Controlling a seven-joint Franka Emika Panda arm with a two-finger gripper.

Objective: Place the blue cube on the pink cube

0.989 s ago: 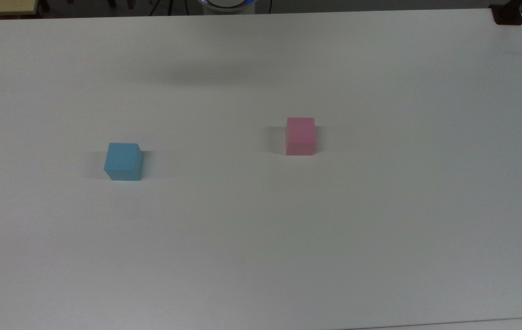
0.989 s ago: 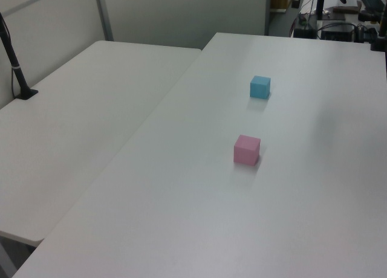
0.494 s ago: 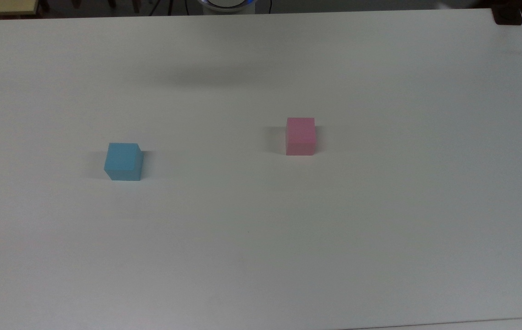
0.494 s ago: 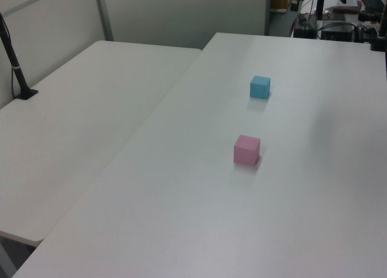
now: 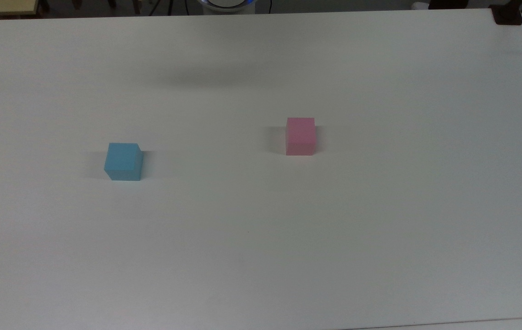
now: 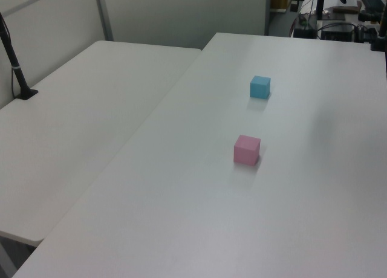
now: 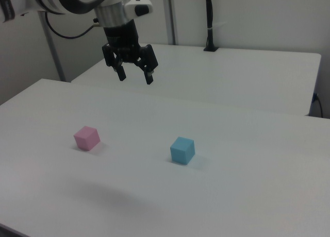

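Note:
The blue cube [image 5: 123, 161] [image 6: 260, 87] [image 7: 182, 150] rests on the white table [image 5: 261, 238], alone, on the top view's left. The pink cube [image 5: 300, 135] [image 6: 247, 150] [image 7: 86, 138] sits apart from it, toward the top view's middle right. In the right view my gripper [image 7: 135, 77] hangs open and empty, high above the table, behind and between the two cubes, nearer the pink one. Its two dark fingers [image 7: 149, 75] point down and spread wide.
A second white table [image 6: 78, 121] adjoins on the left view's left, with a black pole clamp [image 6: 18, 78] at its edge. A black clamp [image 5: 507, 16] grips the top view's far right corner. The robot base [image 5: 227, 3] shows at the top view's upper edge.

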